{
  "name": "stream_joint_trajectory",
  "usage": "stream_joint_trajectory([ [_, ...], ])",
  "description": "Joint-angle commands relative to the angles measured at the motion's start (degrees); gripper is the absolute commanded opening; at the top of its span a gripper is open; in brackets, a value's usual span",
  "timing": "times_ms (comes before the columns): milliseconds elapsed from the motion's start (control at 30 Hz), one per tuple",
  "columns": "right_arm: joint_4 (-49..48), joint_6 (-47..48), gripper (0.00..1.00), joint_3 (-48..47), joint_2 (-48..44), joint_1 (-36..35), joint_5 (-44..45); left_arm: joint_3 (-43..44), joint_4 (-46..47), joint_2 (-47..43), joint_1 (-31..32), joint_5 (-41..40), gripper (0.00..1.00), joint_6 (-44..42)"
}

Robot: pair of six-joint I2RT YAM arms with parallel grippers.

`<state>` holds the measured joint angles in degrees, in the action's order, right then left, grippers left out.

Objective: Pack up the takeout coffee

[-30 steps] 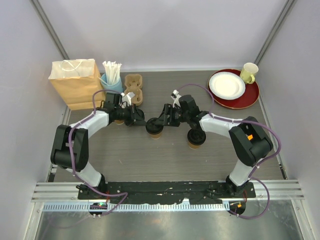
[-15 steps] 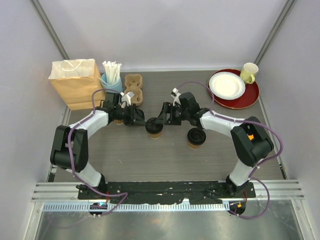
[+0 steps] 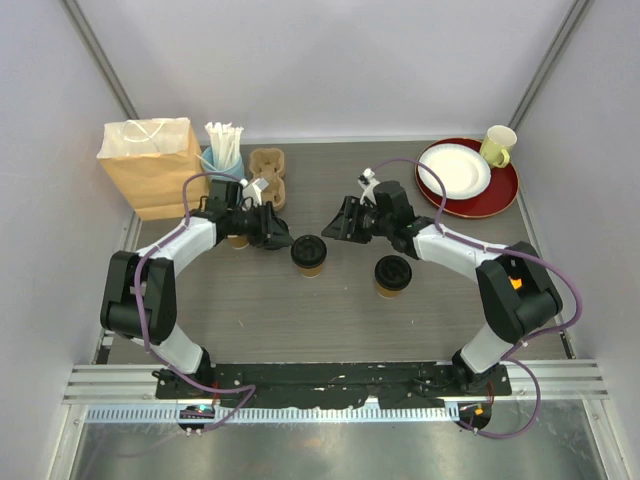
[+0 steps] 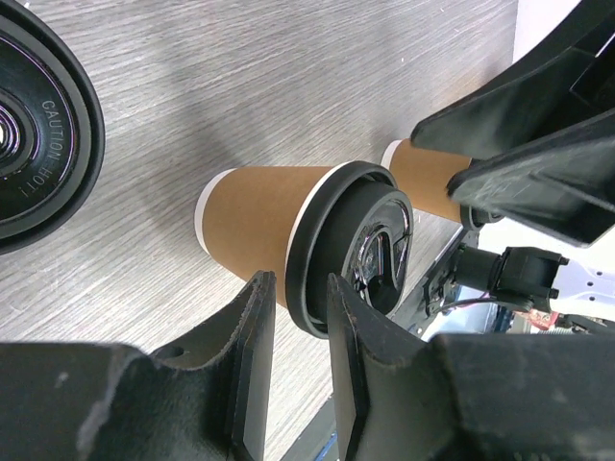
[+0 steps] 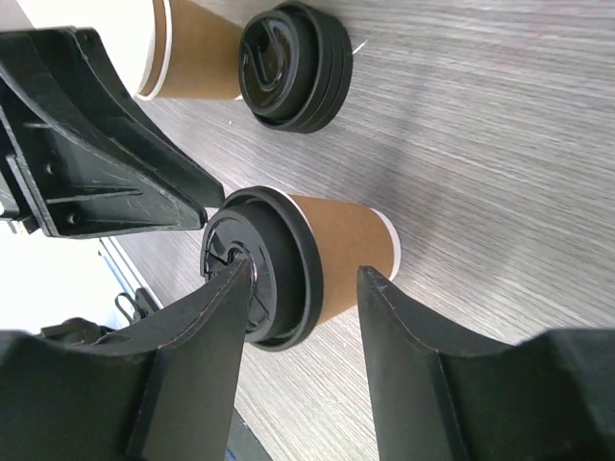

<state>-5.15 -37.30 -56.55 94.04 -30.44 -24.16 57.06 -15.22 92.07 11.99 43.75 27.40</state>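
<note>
Two takeout coffee cups, brown paper with black lids, stand upright on the table. The middle cup (image 3: 309, 253) (image 4: 259, 240) (image 5: 332, 245) stands between both grippers. The second cup (image 3: 391, 275) (image 4: 423, 178) stands to its right, below the right arm. My left gripper (image 3: 283, 240) (image 4: 298, 283) is at the middle cup's left side, its jaws a narrow gap apart with the lid rim (image 4: 327, 250) just ahead of the tips. Nothing is clamped. My right gripper (image 3: 337, 224) (image 5: 306, 271) is open, pulled back from the cup and holding nothing.
A third brown cup (image 5: 187, 48) (image 3: 237, 241) without a lid and a stack of black lids (image 5: 293, 65) (image 4: 38, 125) sit by the left arm. Paper bag (image 3: 150, 165), blue cup of straws (image 3: 224, 155) and cup carrier (image 3: 267, 172) stand back left. Red tray (image 3: 490, 197), white plate (image 3: 453, 170) and mug (image 3: 498, 145) sit back right.
The right gripper has drawn back to the right, away from the middle cup's lid. The left gripper's jaws have parted slightly beside the lid. The cup stayed in place.
</note>
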Motion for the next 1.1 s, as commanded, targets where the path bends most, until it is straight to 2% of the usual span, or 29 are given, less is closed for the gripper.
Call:
stream_joint_trajectory([
  [0, -5.58, -3.22, 0.52, 2.15, -4.39, 1.96, -0.01, -0.54, 1.78, -0.58, 0.14, 1.43, 0.31, 1.08],
  [633, -7.07, -5.59, 0.43, 7.25, 0.26, 0.38, -5.19, -2.56, 2.21, 1.88, 1.02, 2.75, 0.25, 2.4],
  [833, -9.35, -7.17, 0.35, 9.96, 0.97, 0.38, -5.11, -3.62, 2.22, 3.29, 1.02, 2.66, 0.16, 2.92],
  [967, -10.85, -7.79, 0.31, 12.17, 0.97, 0.38, -4.14, -4.59, 2.22, 4.08, 1.02, 1.7, 0.05, 3.1],
  [1067, -11.9, -8.05, 0.29, 13.31, 1.15, 0.38, -4.14, -5.03, 2.22, 4.69, 1.11, 1.08, 0.01, 3.1],
])
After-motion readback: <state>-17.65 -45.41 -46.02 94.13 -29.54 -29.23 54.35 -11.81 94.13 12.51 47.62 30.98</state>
